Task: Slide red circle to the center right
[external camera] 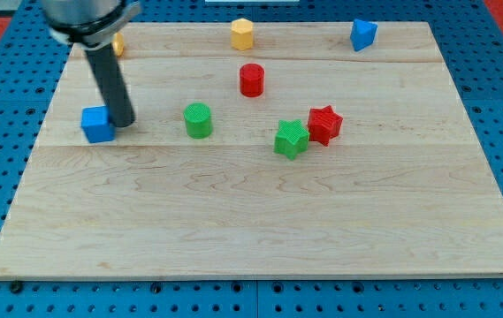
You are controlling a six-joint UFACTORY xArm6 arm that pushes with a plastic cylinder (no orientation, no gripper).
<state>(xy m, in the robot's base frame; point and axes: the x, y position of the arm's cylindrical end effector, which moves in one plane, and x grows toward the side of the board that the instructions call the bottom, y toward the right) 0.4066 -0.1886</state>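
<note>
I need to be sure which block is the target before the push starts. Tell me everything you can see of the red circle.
The red circle is a short upright cylinder of ribbed, plastic-looking red, standing flat on the wooden board in its upper middle. Nothing touches it: the yellow hexagon sits apart toward the view's top, the red star apart toward the lower right. My tip is far off at the view's left, beside the blue cube.

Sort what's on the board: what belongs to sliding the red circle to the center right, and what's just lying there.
Belongs to the job:
red circle
my tip, beside the blue cube, far to the circle's left

Just lying about:
blue cube
green circle
green star
red star
yellow hexagon
blue triangle
</note>
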